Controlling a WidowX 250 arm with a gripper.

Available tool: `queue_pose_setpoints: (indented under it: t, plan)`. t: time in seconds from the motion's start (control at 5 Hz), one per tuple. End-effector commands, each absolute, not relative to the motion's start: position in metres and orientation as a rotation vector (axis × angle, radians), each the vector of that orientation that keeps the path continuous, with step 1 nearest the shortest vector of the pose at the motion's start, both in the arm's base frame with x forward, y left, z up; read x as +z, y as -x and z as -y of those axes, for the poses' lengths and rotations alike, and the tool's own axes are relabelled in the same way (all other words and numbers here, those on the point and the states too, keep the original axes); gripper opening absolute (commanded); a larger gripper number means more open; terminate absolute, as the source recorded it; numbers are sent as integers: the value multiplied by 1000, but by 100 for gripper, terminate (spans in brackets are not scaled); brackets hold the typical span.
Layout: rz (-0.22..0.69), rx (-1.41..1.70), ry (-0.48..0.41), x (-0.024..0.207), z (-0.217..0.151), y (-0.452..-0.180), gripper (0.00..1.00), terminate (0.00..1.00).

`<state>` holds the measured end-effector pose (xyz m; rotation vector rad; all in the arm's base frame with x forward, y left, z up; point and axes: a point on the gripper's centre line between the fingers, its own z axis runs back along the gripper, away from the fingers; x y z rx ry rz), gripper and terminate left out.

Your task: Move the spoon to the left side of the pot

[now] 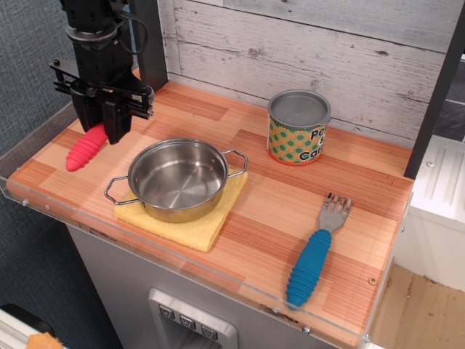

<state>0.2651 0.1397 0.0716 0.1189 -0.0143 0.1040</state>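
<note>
Right now your hand (104,129) sits over the left part of the table (290,196), and its fingers are pinched on the upper end of the spoon (86,147). You can see the ribbed red-pink handle; the metal bowl is partly hidden behind the hand. The handle slants down and to the left, though you cannot tell whether its lower tip touches the wood. The spoon is left of the pot (178,179), near it but clearly apart. The pot stands upright on a yellow cloth (196,229), one wire loop handle pointing toward the spoon's side and the other toward the back right. Behind and to the right of the pot you have a printed tin can (298,128) close to the plank wall. A blue-handled fork (315,254) lies near the front right, well apart from everything else.
</note>
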Motion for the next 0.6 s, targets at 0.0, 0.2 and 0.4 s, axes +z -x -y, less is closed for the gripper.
queue_pose_setpoints:
  t: [0.0, 0.2, 0.4]
  plan:
    - [86, 90, -149, 57, -165, -275, 0, 0]
    - [103, 74, -149, 45, -169, -273, 0, 0]
    - [137, 53, -106, 39, -172, -271, 0, 0]
